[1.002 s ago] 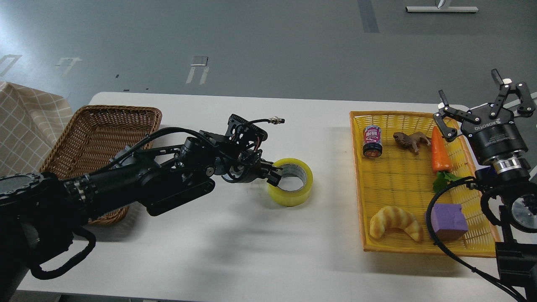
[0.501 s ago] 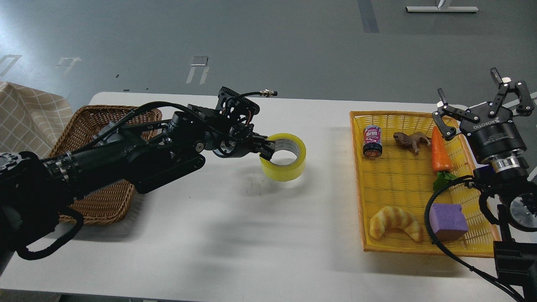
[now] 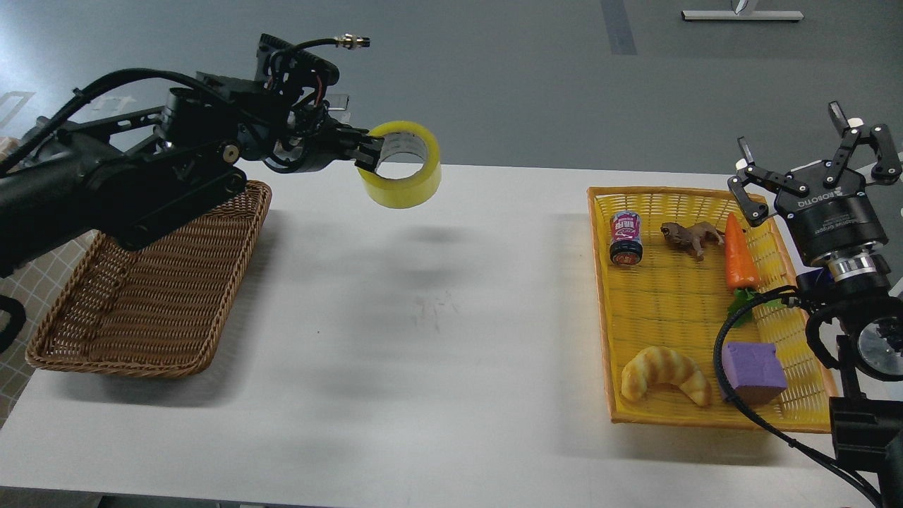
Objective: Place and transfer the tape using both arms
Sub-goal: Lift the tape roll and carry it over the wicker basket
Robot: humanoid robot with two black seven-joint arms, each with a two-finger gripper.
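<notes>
The tape (image 3: 402, 180), a yellow translucent roll with a pale core, hangs in the air above the table's far edge, left of centre. My left gripper (image 3: 368, 152) is shut on the roll's left wall, one finger inside the core and one outside. My right gripper (image 3: 818, 166) is open and empty, fingers spread and pointing up, over the far right corner of the yellow tray (image 3: 607, 296).
A brown wicker basket (image 3: 152, 296) sits at the table's left, under my left arm. The yellow tray holds a can (image 3: 626, 238), a toy animal (image 3: 693, 237), a carrot (image 3: 738, 257), a croissant (image 3: 664, 376) and a purple block (image 3: 753, 370).
My left gripper has lifted the tape off the table and carried it up and to the left. The right arm has barely moved.
</notes>
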